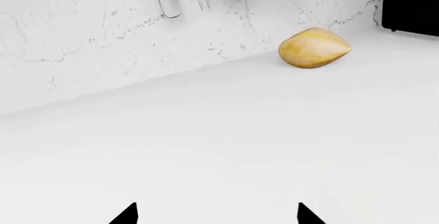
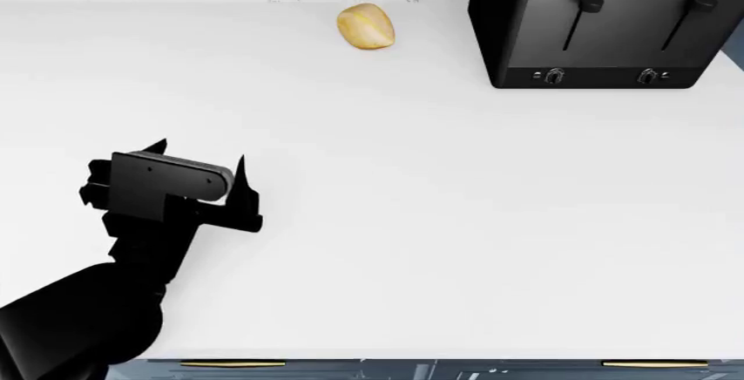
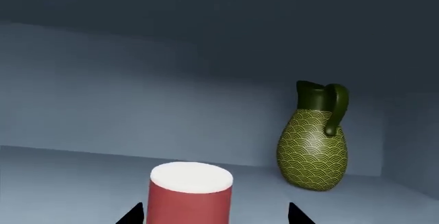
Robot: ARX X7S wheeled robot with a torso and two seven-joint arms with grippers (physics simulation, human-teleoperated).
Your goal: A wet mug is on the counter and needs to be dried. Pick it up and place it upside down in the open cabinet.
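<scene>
The mug [image 3: 190,193] is seen in the right wrist view standing on a blue-grey cabinet shelf [image 3: 61,183], a flat white face turned upward; it lies between the two dark fingertips of the right gripper [image 3: 216,215], but whether the jaws are touching it cannot be told; a green patterned jug [image 3: 313,142] stands upright on the same shelf, beside the mug and further back. In the head view the left gripper [image 2: 200,166] is held over the white desk [image 2: 465,223] with its jaws spread apart and nothing between them; a yellow lemon-like lump [image 2: 365,26] rests well beyond the left gripper near the marble wall [image 1: 82,39]; a black toaster [image 2: 598,23] stands beside the lump.
</scene>
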